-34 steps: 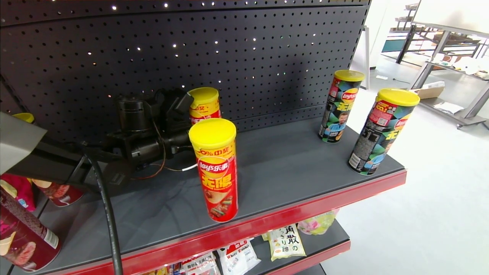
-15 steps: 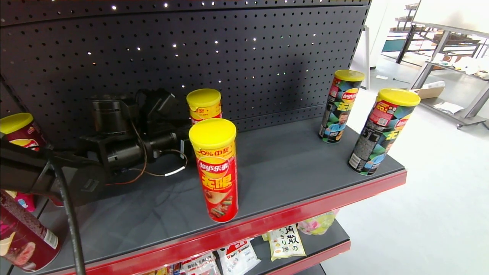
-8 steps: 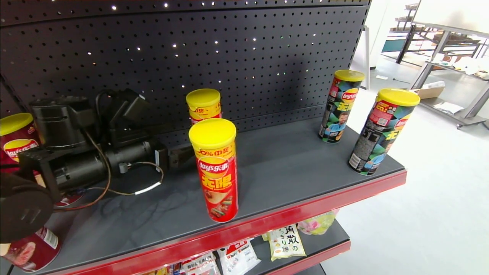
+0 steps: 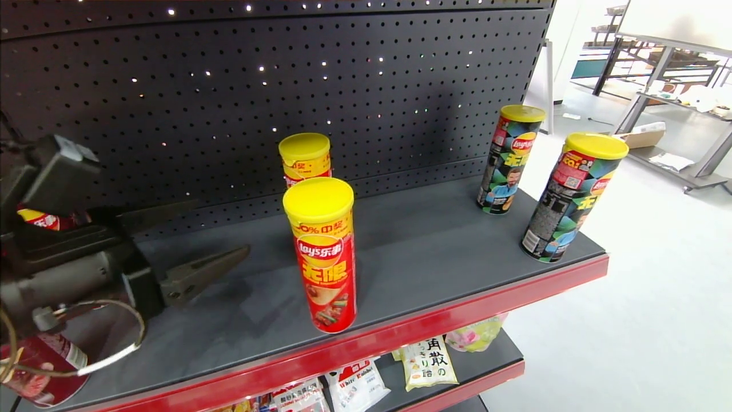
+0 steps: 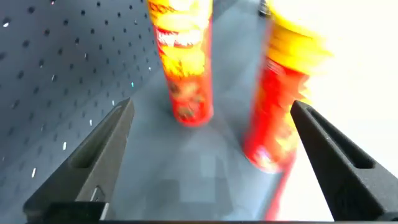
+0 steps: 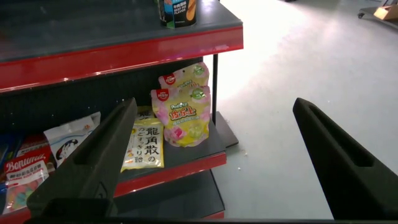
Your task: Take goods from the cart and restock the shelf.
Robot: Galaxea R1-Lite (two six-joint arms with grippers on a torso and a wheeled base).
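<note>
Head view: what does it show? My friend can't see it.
The open left tool hovers over a grey shelf, beside a front red can and a back red can with yellow lids. A far dark can and a near dark can stand farther right.

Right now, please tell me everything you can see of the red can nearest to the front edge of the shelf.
The red can is a tall, slim cylinder with a flat yellow lid, closed. Its glossy red wrap carries yellow print and a food picture near the base. It stands upright on the dark grey shelf, close to the red front edge. Only the shelf touches it; the open left claw is apart from it.
</note>
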